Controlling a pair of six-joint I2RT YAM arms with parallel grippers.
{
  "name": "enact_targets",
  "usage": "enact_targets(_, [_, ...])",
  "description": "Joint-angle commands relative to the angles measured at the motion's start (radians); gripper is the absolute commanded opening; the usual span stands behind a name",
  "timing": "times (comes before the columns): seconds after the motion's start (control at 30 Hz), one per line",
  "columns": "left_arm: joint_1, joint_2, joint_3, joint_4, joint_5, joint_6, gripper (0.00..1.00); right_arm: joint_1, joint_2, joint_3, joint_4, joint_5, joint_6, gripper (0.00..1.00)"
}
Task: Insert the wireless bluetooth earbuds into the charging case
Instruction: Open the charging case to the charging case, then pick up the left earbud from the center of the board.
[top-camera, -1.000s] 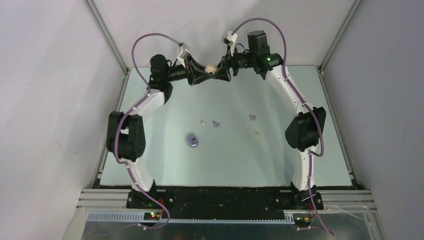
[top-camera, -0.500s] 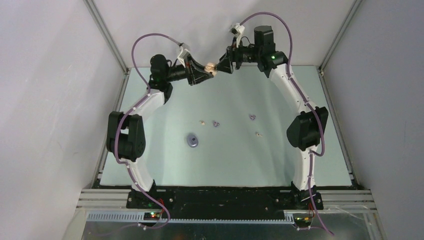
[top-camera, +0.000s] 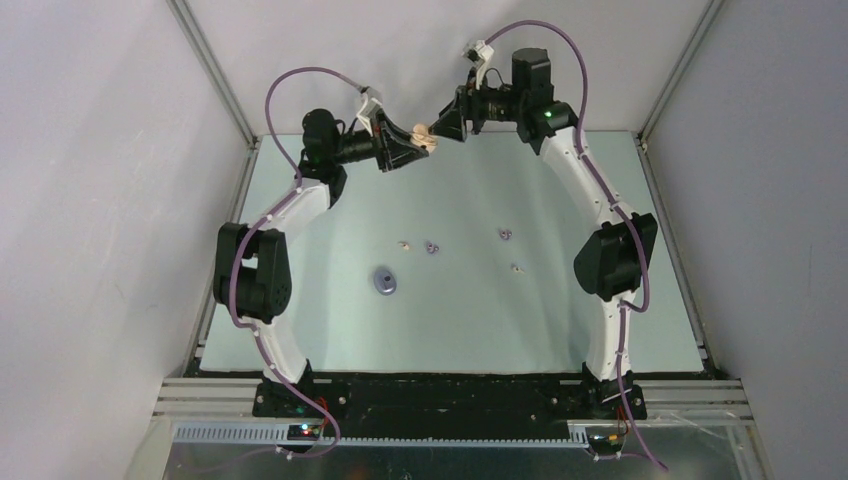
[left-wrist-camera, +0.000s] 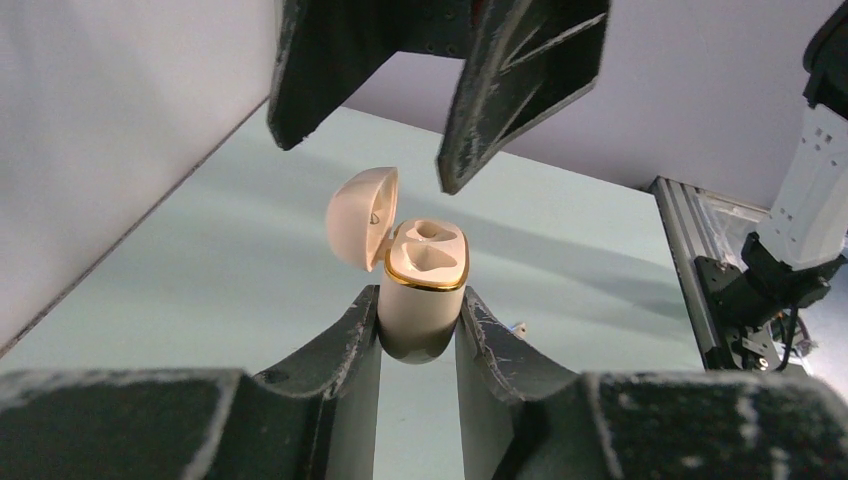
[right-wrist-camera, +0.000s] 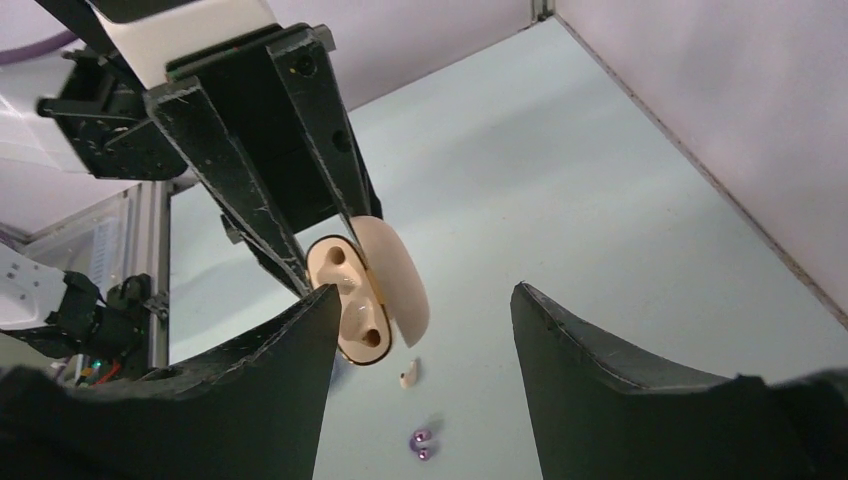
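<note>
**Top view:** Four earbuds lie in a loose row mid-tabletop (top-camera: 300, 330). From left to right they are a cream earbud (top-camera: 404, 243), a purple earbud (top-camera: 431, 247), a second purple earbud (top-camera: 506, 235) and a second cream earbud (top-camera: 516, 268). There are two cases. The purple case (top-camera: 384, 281) lies closer to the near edge. The cream case (top-camera: 423, 132) is held above the far edge, clamped in the left gripper (top-camera: 416, 140). The right gripper (top-camera: 441, 124) faces it.

**Left wrist view:** The cream case stands upright with its lid (left-wrist-camera: 362, 217) swung open. It has a gold rim and two sockets exposed.

**Right wrist view:** The right jaws are apart, just beside the case.
</note>
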Motion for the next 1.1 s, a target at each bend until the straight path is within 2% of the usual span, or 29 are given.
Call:
enact_targets(0.0, [0.006,-0.039,0.0,0.021,-0.062,-0.027,0.0,-0.023,-0.075,0.04,0.071,-0.07,0.081,0.69])
enact_targets(0.1, [0.011,-0.05,-0.015,0.037,-0.084,-0.059,0.0,-0.059,-0.16,-0.004,0.052,-0.085,0.069,0.69])
enact_targets(0.17, [0.014,-0.065,-0.023,0.043,-0.101,-0.087,0.0,-0.087,-0.21,-0.065,-0.012,-0.075,-0.015,0.69])
enact_targets(0.3, [0.024,-0.11,-0.064,0.036,-0.133,-0.102,0.0,-0.121,-0.303,-0.269,-0.253,0.016,-0.352,0.63])
enact_targets(0.4, [0.034,-0.143,-0.089,0.032,-0.147,-0.112,0.0,-0.127,-0.363,-0.426,-0.437,0.09,-0.664,0.52])
enact_targets(0.47, [0.044,-0.164,-0.107,0.027,-0.155,-0.116,0.0,-0.127,-0.392,-0.531,-0.507,0.148,-0.775,0.47])
enact_targets(0.53, [0.052,-0.177,-0.126,0.022,-0.162,-0.117,0.0,-0.126,-0.386,-0.599,-0.563,0.2,-0.83,0.44])
enact_targets(0.63, [0.059,-0.197,-0.15,0.011,-0.171,-0.118,0.0,-0.121,-0.355,-0.638,-0.613,0.252,-0.823,0.39])
enact_targets(0.8, [0.067,-0.211,-0.181,0.0,-0.177,-0.123,0.0,-0.093,-0.313,-0.674,-0.57,0.293,-0.791,0.37])
enact_targets(0.93, [0.076,-0.221,-0.197,-0.017,-0.178,-0.116,0.0,-0.086,-0.279,-0.678,-0.618,0.331,-0.873,0.33])
enact_targets(1.07, [0.082,-0.229,-0.206,-0.036,-0.177,-0.098,0.0,-0.087,-0.261,-0.704,-0.679,0.371,-1.025,0.31])
